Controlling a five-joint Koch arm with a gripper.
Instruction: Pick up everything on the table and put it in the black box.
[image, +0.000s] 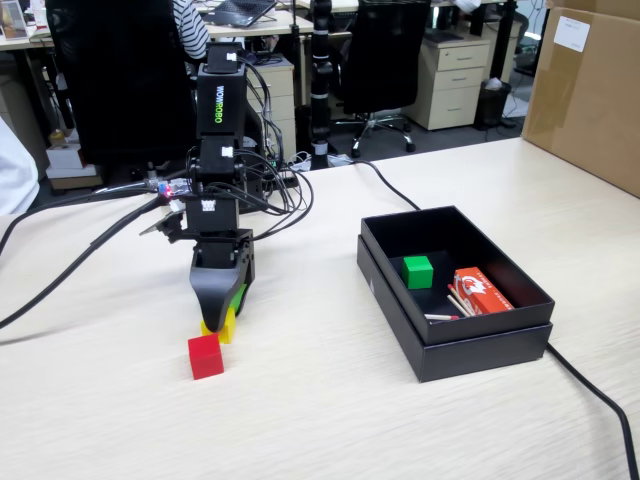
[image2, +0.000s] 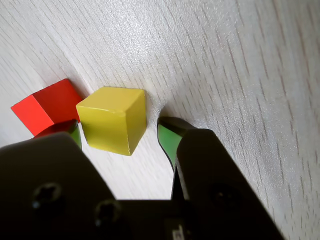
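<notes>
My gripper (image2: 120, 135) is down at the table (image: 330, 400), open, with its green-lined fingers (image2: 167, 140) either side of the yellow cube (image2: 114, 120); small gaps show on both sides. In the fixed view the yellow cube (image: 223, 329) peeks out under the gripper (image: 222, 318). The red cube (image: 205, 356) sits just in front of it, close to the yellow one (image2: 47, 105). The green cube (image: 417, 271) lies inside the black box (image: 470, 355) at the right.
A red-and-white packet (image: 482, 291) and thin pale sticks (image: 447, 316) also lie in the box. A black cable (image: 600, 400) runs along the table past the box's right side. A brown carton (image: 590, 90) stands at the far right. More cables (image: 90, 240) trail left of the arm.
</notes>
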